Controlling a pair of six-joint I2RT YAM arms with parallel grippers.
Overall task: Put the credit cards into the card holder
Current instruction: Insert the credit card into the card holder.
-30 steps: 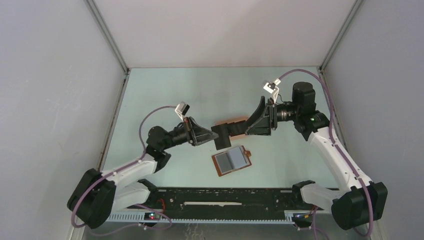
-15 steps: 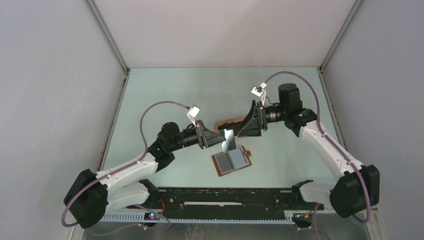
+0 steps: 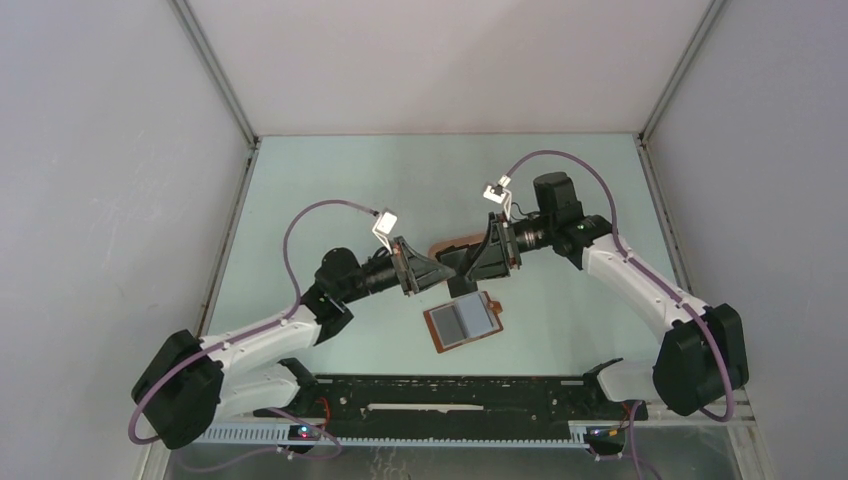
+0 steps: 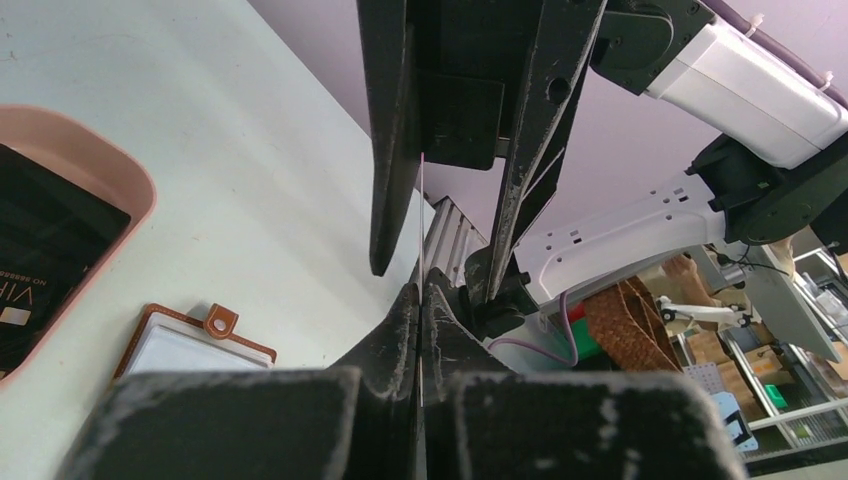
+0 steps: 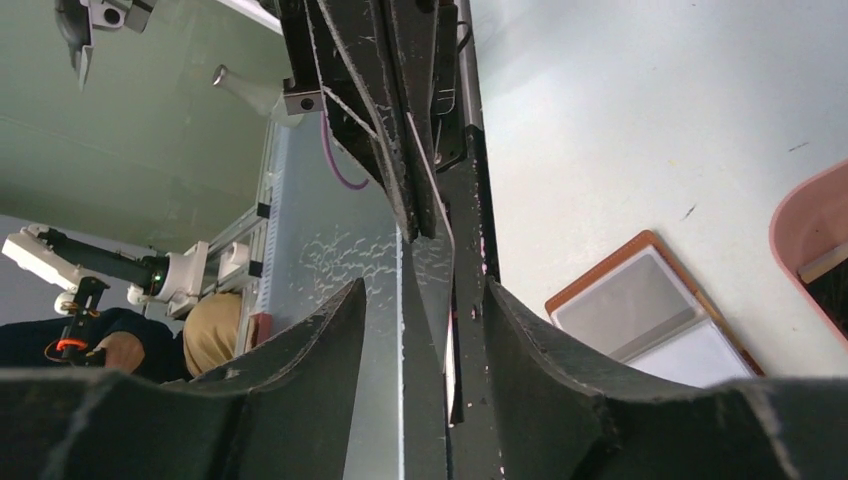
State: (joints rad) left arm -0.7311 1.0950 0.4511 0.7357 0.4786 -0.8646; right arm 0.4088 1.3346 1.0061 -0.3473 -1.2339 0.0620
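Observation:
My left gripper [image 3: 443, 272] is shut on a thin dark credit card [image 3: 463, 287] and holds it on edge above the table; in the left wrist view the card [image 4: 422, 200] shows as a fine line between the closed fingertips [image 4: 421, 290]. My right gripper [image 3: 472, 268] faces it, open, with one finger on each side of the card [image 5: 425, 330]. The card holder [image 3: 463, 322] lies open on the table just below, grey pockets up, and also shows in both wrist views [image 4: 190, 345] [image 5: 650, 310]. Another black card [image 4: 40, 250] lies in the pink tray.
The pink oval tray [image 3: 452, 244] sits behind the grippers, mostly hidden by them; its rim shows in the left wrist view [image 4: 120, 180] and the right wrist view [image 5: 800, 230]. The black rail [image 3: 450, 392] runs along the near edge.
The right arm has moved left until its open jaws straddle the card held by the left gripper. The left gripper has stayed shut on the card, shifting slightly right.

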